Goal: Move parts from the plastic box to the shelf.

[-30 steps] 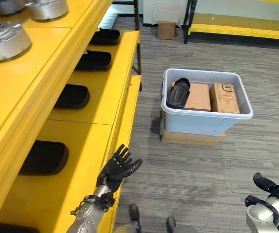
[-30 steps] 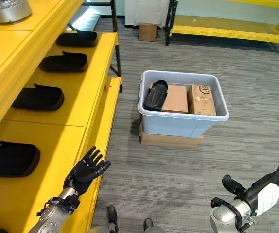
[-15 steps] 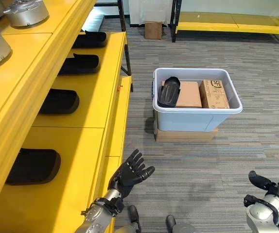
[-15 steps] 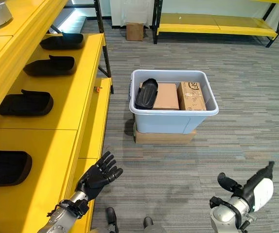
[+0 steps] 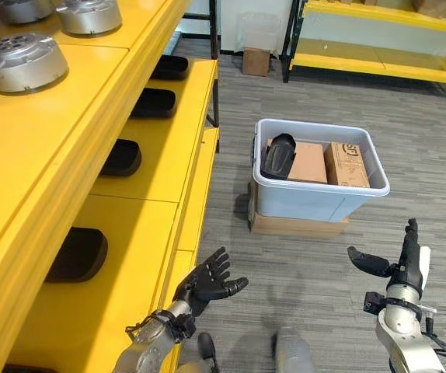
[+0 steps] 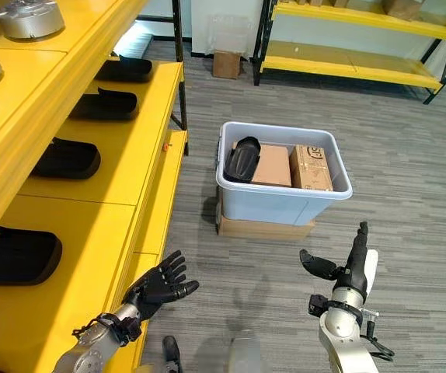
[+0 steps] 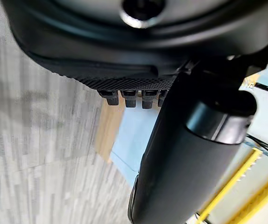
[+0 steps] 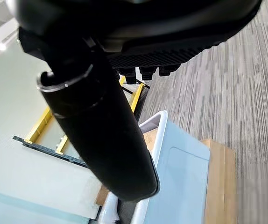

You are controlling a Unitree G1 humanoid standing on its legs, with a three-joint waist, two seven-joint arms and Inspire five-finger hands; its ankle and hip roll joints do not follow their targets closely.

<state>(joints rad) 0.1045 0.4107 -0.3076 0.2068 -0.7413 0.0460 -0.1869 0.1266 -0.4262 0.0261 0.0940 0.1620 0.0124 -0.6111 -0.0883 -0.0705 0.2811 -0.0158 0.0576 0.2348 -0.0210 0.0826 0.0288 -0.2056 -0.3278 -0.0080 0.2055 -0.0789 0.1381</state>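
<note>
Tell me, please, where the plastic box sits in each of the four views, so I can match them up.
Left eye view: plastic box right of centre on the floor, beyond both hands.
Right eye view: the box just above centre.
Left wrist view: a pale blue wall past the fingers, probably the box.
Right wrist view: its wall and rim past the thumb.
Shared landmark: the flat cardboard base under the box.

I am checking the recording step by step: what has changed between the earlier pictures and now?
The right hand has risen, its fingers straight and pointing up. The left hand stays open beside the shelf, holding nothing. The black part still lies in the plastic box.
</note>
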